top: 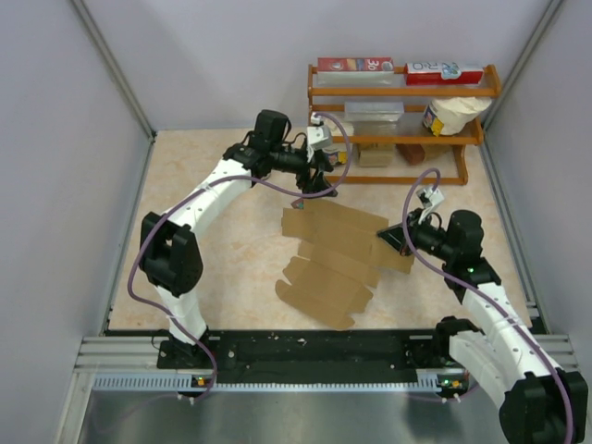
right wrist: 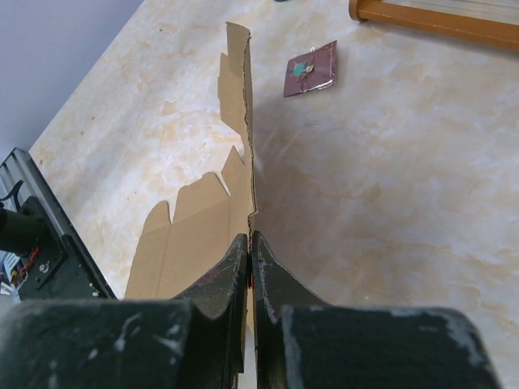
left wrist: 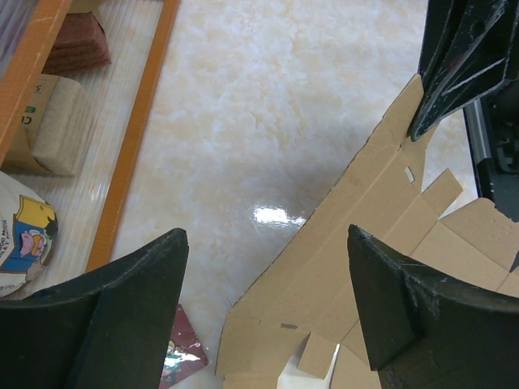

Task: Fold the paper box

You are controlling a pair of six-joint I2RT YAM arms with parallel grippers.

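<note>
The paper box (top: 333,254) is a wide sheet of plain brown cardboard with rounded flaps, lying in the middle of the table. My right gripper (top: 393,236) is shut on the sheet's right edge. In the right wrist view its fingers (right wrist: 251,237) pinch that edge, and the paper box (right wrist: 195,235) runs away from them with one side lifted. My left gripper (top: 319,180) hovers over the sheet's far corner, close to the rack. It stands open in the left wrist view (left wrist: 268,235), with nothing between its fingers and the paper box (left wrist: 365,243) below.
An orange wooden rack (top: 398,139) with printed cartons and a cup stands at the back right. Its bottom rail (left wrist: 142,121) lies close to my left gripper. A small dark-red square card (right wrist: 310,69) lies flat by the sheet's far corner. Walls close in both sides.
</note>
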